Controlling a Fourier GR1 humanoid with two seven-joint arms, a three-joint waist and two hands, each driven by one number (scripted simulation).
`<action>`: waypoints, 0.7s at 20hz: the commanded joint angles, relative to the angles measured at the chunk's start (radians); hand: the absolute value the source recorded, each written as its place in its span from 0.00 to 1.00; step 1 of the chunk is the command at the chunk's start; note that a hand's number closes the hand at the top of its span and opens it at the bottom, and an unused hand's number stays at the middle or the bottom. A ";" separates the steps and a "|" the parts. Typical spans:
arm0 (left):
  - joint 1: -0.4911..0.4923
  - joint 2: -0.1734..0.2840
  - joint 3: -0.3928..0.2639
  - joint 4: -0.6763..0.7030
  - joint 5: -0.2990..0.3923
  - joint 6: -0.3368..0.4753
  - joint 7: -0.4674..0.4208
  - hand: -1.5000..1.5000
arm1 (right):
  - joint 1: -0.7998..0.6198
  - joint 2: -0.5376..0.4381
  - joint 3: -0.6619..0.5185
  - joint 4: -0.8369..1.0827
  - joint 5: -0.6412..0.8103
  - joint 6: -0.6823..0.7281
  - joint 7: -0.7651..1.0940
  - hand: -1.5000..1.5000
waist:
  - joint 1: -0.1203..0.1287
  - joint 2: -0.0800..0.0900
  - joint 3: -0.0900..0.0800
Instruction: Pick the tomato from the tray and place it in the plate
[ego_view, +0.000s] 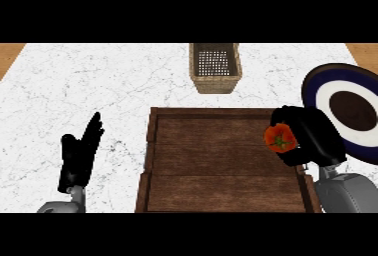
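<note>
The marble counter is spreading out beneath both hands, and the wooden tray is lying between them, its right rail running directly under the right hand. Off that hand's outer side, just beside it, the plate is showing dark blue and white rings around a brown centre; being this near, it probably calls for only a short sideways carry. Beyond the fingers, further up the counter, a woven basket is standing apart from the work.

The right hand is curling round the tomato, fingers and thumb wrapping it, so it is grasping the fruit at the tray's right edge. Whether the tomato is already lifted clear of the tray floor, I cannot tell. The fruit is roundish with no marked long axis; its green stem is facing up toward the head view.

The left hand is resting open near the tray's left side, fingers straight.
</note>
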 joint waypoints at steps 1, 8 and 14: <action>0.004 0.016 0.022 0.000 0.003 -0.007 -0.003 0.50 | 0.069 -0.065 -0.101 -0.181 -0.102 0.028 -0.040 1.00 | -0.009 -0.003 0.000; 0.047 0.014 0.006 -0.035 0.005 -0.027 -0.003 0.50 | 0.078 -0.054 -0.276 -0.304 -0.128 -0.115 0.020 1.00 | -0.005 -0.003 0.000; -0.034 0.001 0.046 0.071 0.017 -0.037 -0.044 0.50 | -0.032 -0.081 -0.412 -0.138 -0.194 -0.092 0.049 1.00 | 0.006 0.002 0.000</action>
